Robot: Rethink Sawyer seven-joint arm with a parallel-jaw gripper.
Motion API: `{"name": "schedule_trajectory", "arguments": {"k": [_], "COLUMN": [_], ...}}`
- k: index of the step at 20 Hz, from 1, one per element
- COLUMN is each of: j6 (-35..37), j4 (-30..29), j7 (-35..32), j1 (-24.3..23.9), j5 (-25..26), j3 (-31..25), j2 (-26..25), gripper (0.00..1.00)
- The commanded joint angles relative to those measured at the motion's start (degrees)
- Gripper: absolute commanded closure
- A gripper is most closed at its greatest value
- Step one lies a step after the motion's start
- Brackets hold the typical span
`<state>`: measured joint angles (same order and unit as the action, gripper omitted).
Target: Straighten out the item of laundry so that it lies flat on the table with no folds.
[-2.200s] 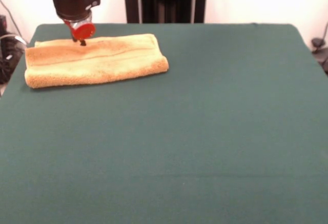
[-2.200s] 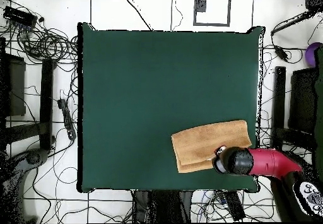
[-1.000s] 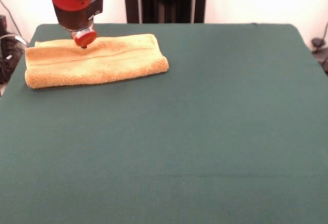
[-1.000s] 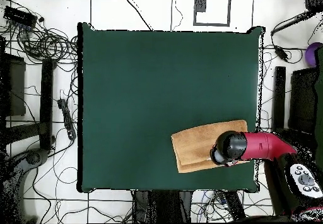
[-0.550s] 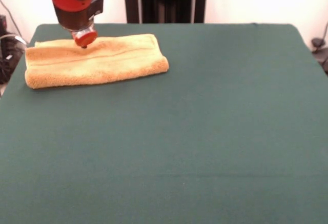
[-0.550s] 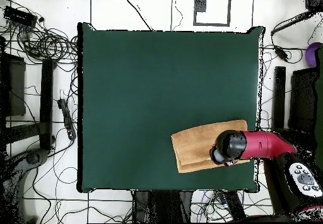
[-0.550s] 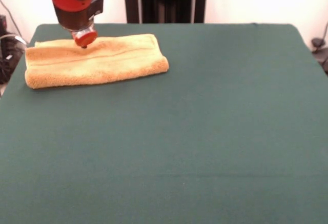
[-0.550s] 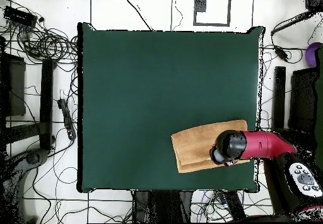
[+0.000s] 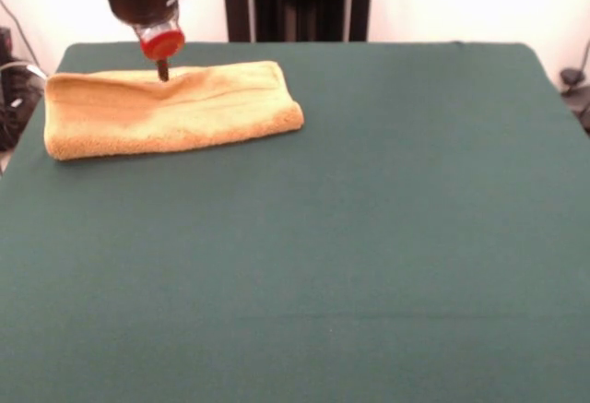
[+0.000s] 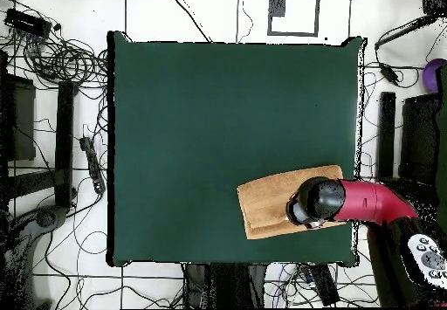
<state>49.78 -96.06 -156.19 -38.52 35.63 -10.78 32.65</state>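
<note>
Near the desk's [image 9: 369, 237] far corner by the robot's base, the folded towel [image 9: 171, 108] is lying doubled over. Above its far edge, the end effector [image 9: 163, 73] is hanging; whether its tips are apart or together cannot be told.

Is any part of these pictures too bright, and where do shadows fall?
Front view: the wall behind the dark green felt table is washed out white; the folded orange-tan terry towel casts a thin shadow along its near edge. Overhead view: light is even, without glare.
</note>
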Motion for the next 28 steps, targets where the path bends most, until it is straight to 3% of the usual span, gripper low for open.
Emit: {"name": "schedule_trajectory", "arguments": {"k": [1,11,17,25,28], "j6": [-0.36,-8.09,-19.46,-29.80,-36.76], "j4": [-7.74,-6.58,-7.28,-0.18,4.35], "j7": [5.50,4.38,0.91,-3.91,-10.89], "j1": [2.97,2.56,2.06,4.10,8.48], "j5": [-4.01,-1.13,2.84,5.61,6.61], "j3": [-4.29,-3.89,-1.63,4.50,11.19], "j2": [3.64,-1.87,-6.68,-21.46,-27.69], "gripper": [0.00,0.00,0.00,0.00,0.00]}}
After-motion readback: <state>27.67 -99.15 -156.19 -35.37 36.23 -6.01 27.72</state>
